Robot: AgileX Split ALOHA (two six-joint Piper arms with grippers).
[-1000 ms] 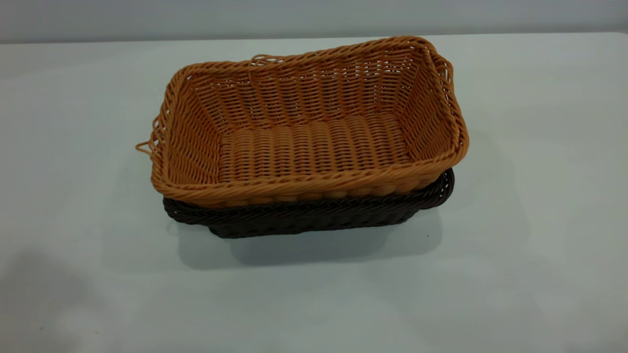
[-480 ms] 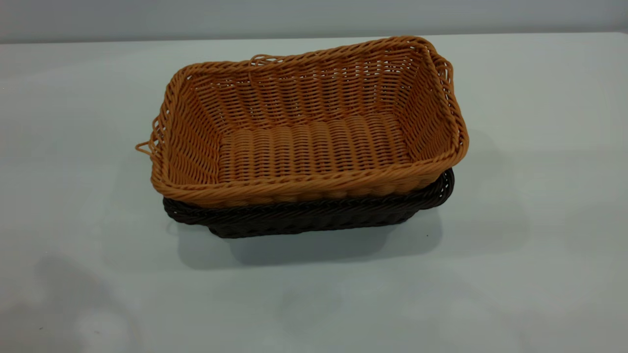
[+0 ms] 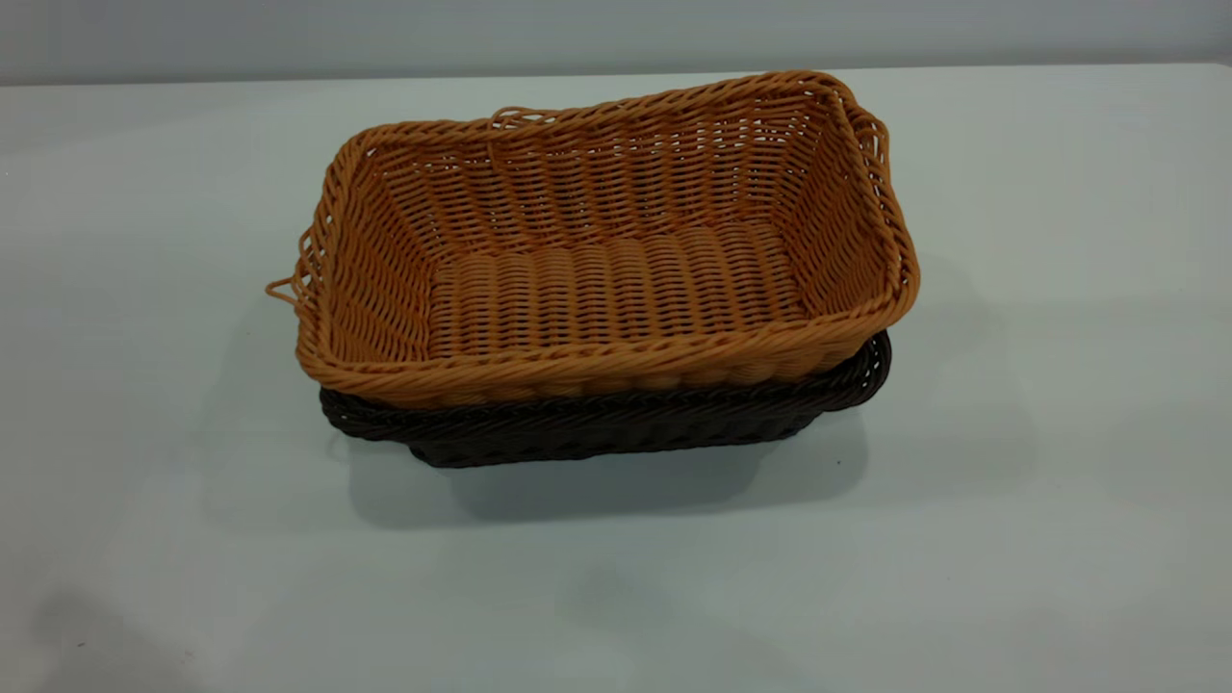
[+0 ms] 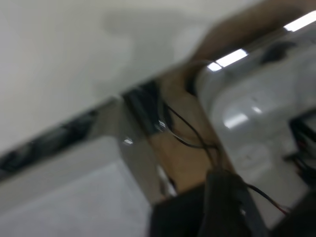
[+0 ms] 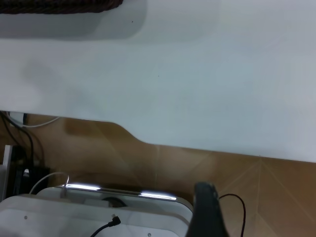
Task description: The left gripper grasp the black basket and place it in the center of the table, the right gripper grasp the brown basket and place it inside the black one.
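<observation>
The brown basket point(image 3: 606, 245) sits nested inside the black basket point(image 3: 616, 423) in the middle of the table point(image 3: 1059, 289). Only the black one's rim and lower front wall show beneath it. Neither gripper appears in the exterior view. The right wrist view shows my right gripper point(image 5: 206, 210) as a dark shape off the table's edge, well away from the black basket's rim point(image 5: 59, 6). In the blurred left wrist view my left gripper point(image 4: 227, 202) is a dark mass, also beyond the table's edge point(image 4: 59, 59), with no basket in sight.
Past the table's edge the wrist views show a brown wooden floor point(image 5: 256, 173), white machine housings point(image 5: 74, 212) point(image 4: 256, 113) and loose black cables point(image 4: 187, 133). Bare tabletop surrounds the baskets on all sides.
Both baskets stay where they were. The faint shadows on the front of the table have shifted and drawn back toward the lower left corner.
</observation>
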